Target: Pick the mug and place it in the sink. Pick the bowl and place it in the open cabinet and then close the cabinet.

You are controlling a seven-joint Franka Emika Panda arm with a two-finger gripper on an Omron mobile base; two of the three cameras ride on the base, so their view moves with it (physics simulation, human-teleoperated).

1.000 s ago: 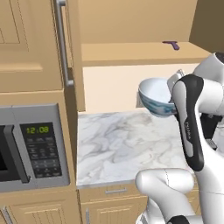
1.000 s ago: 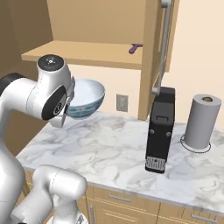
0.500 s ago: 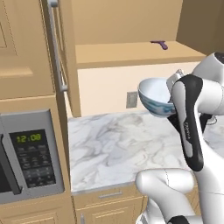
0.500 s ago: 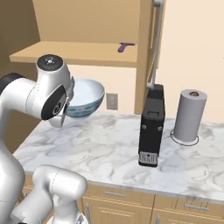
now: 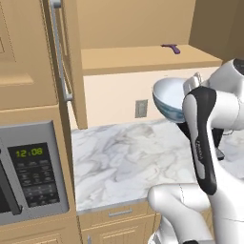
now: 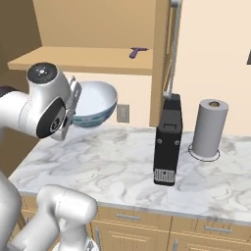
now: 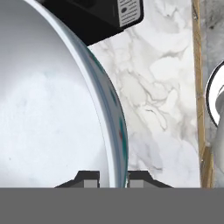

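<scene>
The white bowl [image 5: 169, 97] with blue patterning hangs in the air above the marble counter, below the shelf of the open cabinet [image 5: 143, 58]. My gripper [image 7: 113, 178] is shut on the bowl's rim [image 7: 114, 131], one finger on each side of it. From the right base camera the bowl [image 6: 95, 103] sits just right of my wrist, its mouth facing up, and the gripper [image 6: 74, 105] clamps its left edge. The cabinet's shelf [image 6: 83, 61] lies above the bowl. The cabinet doors [image 5: 64, 62] [image 6: 169, 49] stand open. The mug and the sink are out of view.
A small purple object [image 5: 170, 48] lies on the cabinet shelf. A black appliance [image 6: 166, 139] and a grey paper-towel roll [image 6: 210, 128] stand on the counter [image 6: 122, 166] to the right. A microwave [image 5: 28, 171] is built in at the left.
The whole picture has shifted left in the right base view and in the left base view, so the base has moved. The bowl stays held in the gripper as before.
</scene>
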